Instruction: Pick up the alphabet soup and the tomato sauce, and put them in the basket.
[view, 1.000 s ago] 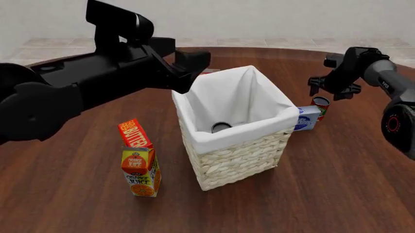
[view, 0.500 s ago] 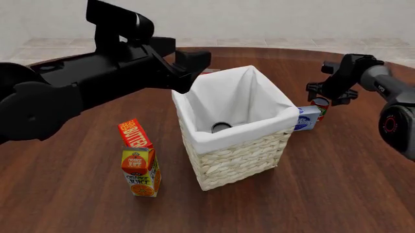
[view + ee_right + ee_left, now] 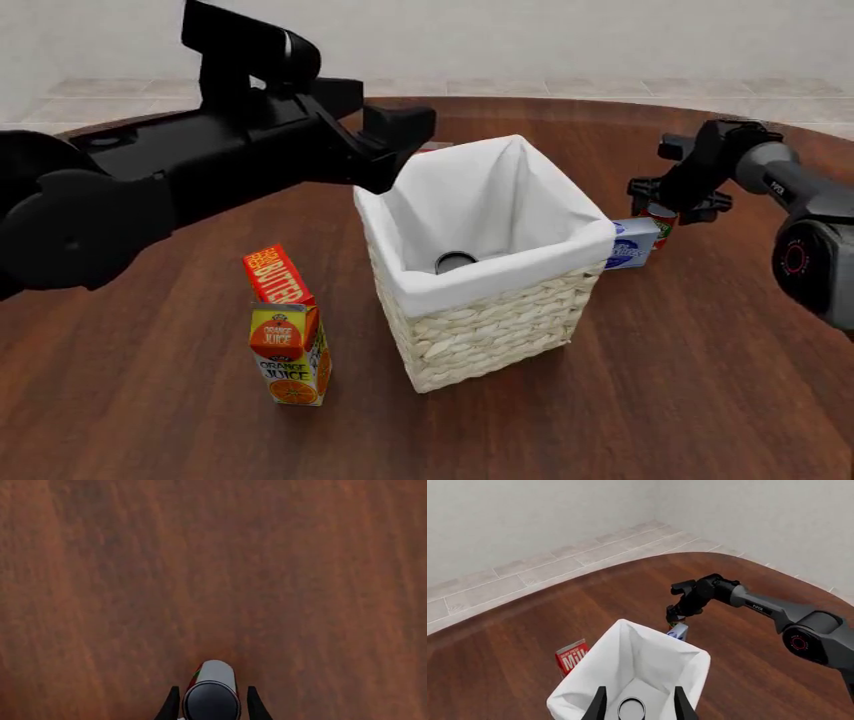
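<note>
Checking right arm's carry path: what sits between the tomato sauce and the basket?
In the front view, a blue-and-white box stands between the tomato sauce and the basket, close beside the can.

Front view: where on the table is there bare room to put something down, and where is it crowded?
Bare wood lies in front of the basket and the orange juice carton, and right of the basket toward the table's near edge. It is crowded at the basket's right rear, where the blue-and-white box, the tomato sauce and the right tool bunch together.
</note>
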Robot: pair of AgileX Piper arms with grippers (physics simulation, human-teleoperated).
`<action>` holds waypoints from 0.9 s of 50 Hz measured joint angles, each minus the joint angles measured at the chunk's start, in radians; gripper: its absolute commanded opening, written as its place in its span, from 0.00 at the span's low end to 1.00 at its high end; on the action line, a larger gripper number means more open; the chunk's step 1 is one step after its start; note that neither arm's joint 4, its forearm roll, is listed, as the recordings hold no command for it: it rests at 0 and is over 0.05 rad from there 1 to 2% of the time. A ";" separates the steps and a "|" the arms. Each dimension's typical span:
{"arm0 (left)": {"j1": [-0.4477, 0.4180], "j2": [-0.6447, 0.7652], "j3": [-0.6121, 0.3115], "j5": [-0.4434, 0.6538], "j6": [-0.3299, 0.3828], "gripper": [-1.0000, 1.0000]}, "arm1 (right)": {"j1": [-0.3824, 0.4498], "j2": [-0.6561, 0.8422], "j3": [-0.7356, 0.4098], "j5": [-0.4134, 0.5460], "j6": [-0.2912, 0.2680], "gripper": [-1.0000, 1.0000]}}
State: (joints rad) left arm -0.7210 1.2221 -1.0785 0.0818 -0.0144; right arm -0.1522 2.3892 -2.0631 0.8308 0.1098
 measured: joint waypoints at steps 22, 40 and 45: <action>0.002 0.014 0.000 -0.009 -0.004 1.00 | -0.008 0.029 -0.046 0.019 -0.023 0.00; 0.003 0.014 0.000 -0.010 -0.005 1.00 | -0.011 0.035 -0.101 0.051 -0.035 0.00; 0.003 0.010 -0.002 -0.008 -0.004 1.00 | -0.012 0.030 -0.115 0.059 -0.038 0.00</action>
State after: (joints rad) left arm -0.7181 1.2326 -1.0803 0.0737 -0.0185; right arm -0.1645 2.4194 -2.1777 0.8898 0.0722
